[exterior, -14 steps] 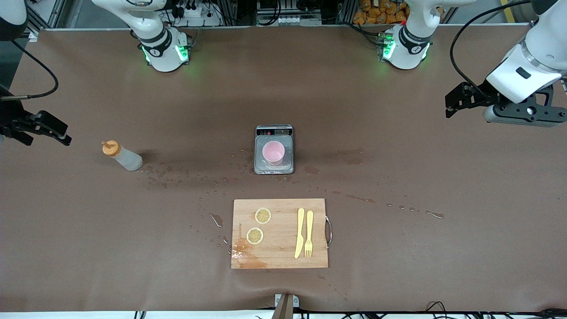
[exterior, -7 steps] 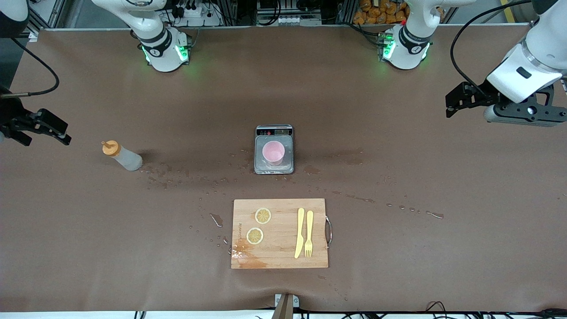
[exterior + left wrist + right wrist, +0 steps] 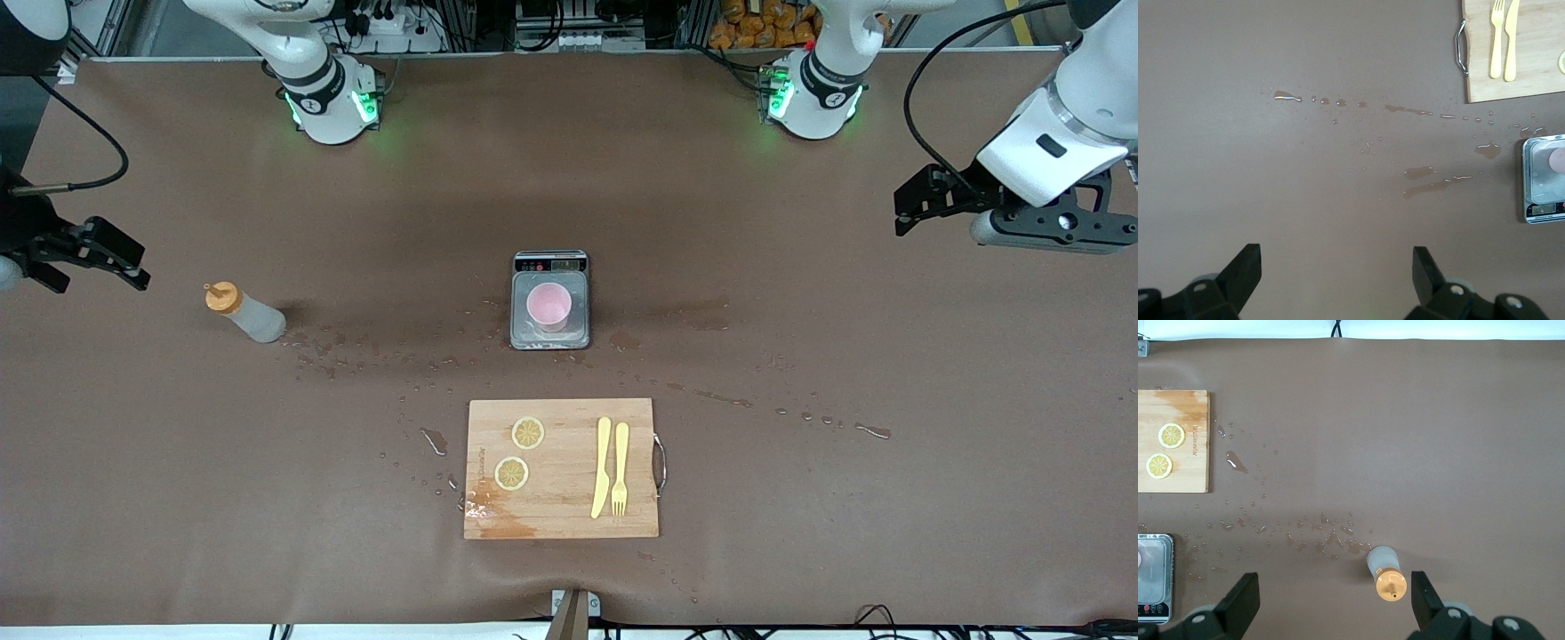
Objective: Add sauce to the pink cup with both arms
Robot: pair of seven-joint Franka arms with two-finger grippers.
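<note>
My right gripper (image 3: 102, 258) hangs open near the sauce (image 3: 242, 313), my left gripper (image 3: 925, 200) waits open, and the pink cup (image 3: 548, 306) sits on the scale (image 3: 550, 267).

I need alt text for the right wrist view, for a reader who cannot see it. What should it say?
The open right gripper hangs over the brown table, with the sauce bottle standing upright below, between its fingers in this view. Water drops spread from the bottle toward a wooden cutting board with two lemon slices, and the scale shows at the edge.
</note>
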